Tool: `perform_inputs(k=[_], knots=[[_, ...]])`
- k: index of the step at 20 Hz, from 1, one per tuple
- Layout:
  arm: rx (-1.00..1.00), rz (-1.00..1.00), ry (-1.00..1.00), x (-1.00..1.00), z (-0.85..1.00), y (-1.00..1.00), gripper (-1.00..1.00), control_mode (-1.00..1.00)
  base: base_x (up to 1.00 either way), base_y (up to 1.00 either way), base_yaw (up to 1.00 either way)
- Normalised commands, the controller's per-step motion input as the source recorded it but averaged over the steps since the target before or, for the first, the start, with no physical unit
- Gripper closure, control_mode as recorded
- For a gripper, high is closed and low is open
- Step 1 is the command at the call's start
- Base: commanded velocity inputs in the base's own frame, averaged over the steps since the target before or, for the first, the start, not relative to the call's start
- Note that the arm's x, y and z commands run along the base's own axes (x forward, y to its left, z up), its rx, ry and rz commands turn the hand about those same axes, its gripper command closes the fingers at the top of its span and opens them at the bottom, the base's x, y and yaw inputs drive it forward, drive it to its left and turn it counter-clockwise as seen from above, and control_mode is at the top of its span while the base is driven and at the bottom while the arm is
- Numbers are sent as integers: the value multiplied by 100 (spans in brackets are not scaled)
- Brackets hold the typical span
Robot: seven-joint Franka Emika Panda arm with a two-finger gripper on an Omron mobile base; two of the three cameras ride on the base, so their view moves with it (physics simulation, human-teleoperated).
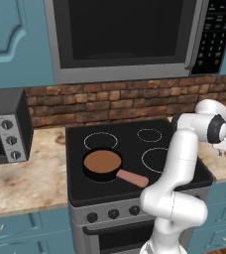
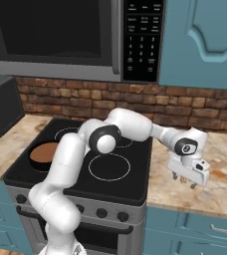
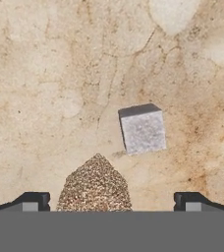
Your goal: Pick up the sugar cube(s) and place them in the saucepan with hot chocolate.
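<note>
My gripper (image 2: 184, 181) hangs over the counter (image 2: 220, 191) to the right of the stove (image 2: 135, 179), pointing down, jaws spread wide, nothing held between them. In the hand view both tips sit far apart at the bottom edge w/ a brown speckled thing between.

One sugar cube (image 3: 142, 130), pale grey-white, lies on the counter below my hand, up and a bit right of centre betw. the tips. Just beside it, lower left, the brown speckled cone-shaped thing (image 3: 95, 184), apart from the cube by a thin strip of counter. Saucepan w/ hot chocolate (image 1: 102, 165) is on the front-left burner, pink handle (image 1: 133, 178) pointing front-right, well apart from my hand, across the stove.

Risks, as I judge them:
- Cube's off-centre and turned a little vs. my jaw line; if I drop straight down, one finger may land on it or knock it away.
- Speckled cone is close; a finger could clip it on descent and shove it into the cube.
- Small cube, hard faces: corner pinch could squirt it out.
- Long carry over the stove; a loose hold drops it short of the pan.

Hard to tell: what the speckled thing is, its base cut off at the bottom. Cube's too small to make out in base views. Can't tell if there are more cubes. My arm covers part of the pan in right base view.
</note>
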Motion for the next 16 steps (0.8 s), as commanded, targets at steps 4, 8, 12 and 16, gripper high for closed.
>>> perform_inputs(k=[4, 8, 12, 16], knots=[[0, 0, 0, 5, 0, 0, -100, -100, 0, 0, 0], [0, 0, 0, 22, 0, 0, -100, -100, 0, 0, 0], [0, 0, 0, 34, -3, 0, -100, -100, 0, 0, 0], [0, 0, 0, 5, -3, 0, -100, -100, 0, 0, 0]])
